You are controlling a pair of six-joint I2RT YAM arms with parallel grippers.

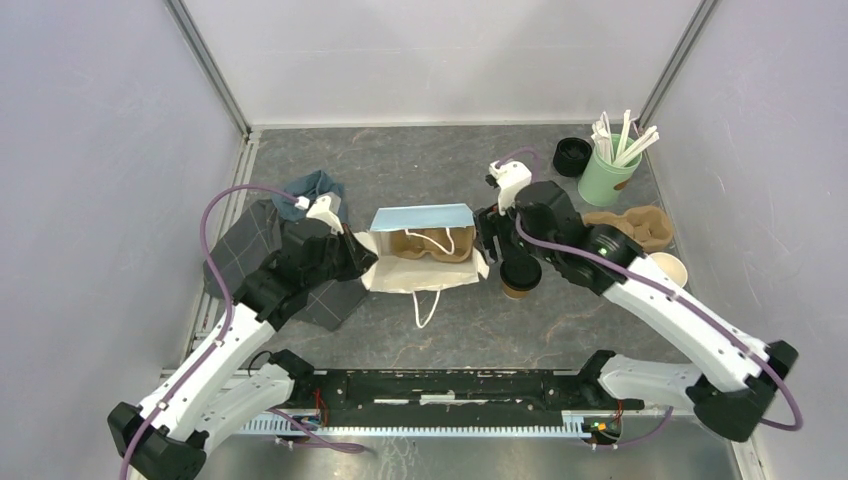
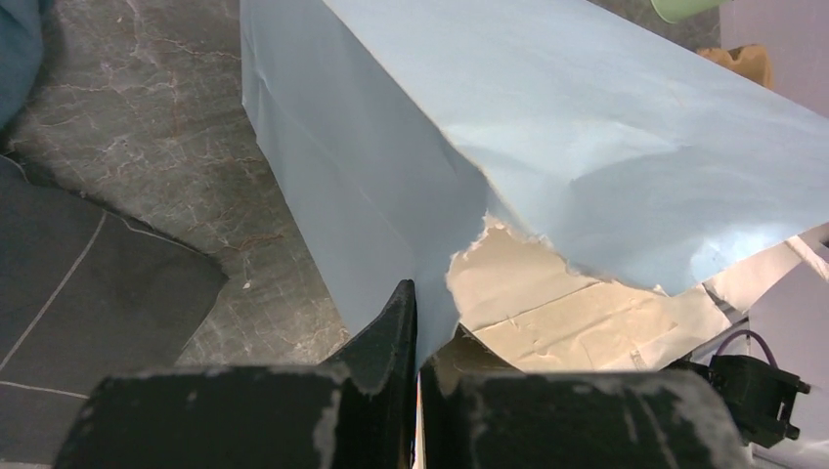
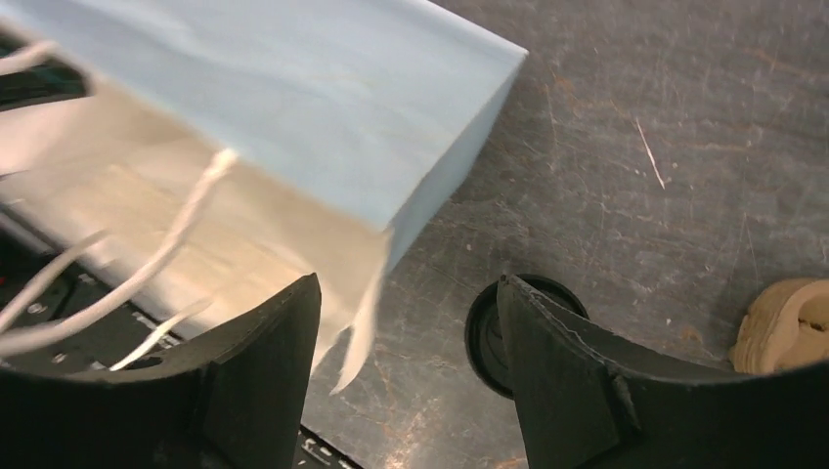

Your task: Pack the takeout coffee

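The takeout coffee (image 1: 520, 277), a brown cup with black lid, stands upright just beside the blue bag (image 1: 420, 217).

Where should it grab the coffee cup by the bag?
The cup stands upright, so probably clasp its round wall just under the lid, with the right fingers either side. Come from above or from the right, because the bag crowds its left.

Bag (image 1: 425, 262) mid-tabletop (image 1: 480, 330). Cloth (image 1: 250, 250) just left of it, coffee cup (image 1: 520, 277) just right. Carrier (image 1: 632, 225) further right; stirrer pot (image 1: 608, 175) behind carrier, lidless cup (image 1: 668, 268) before it.
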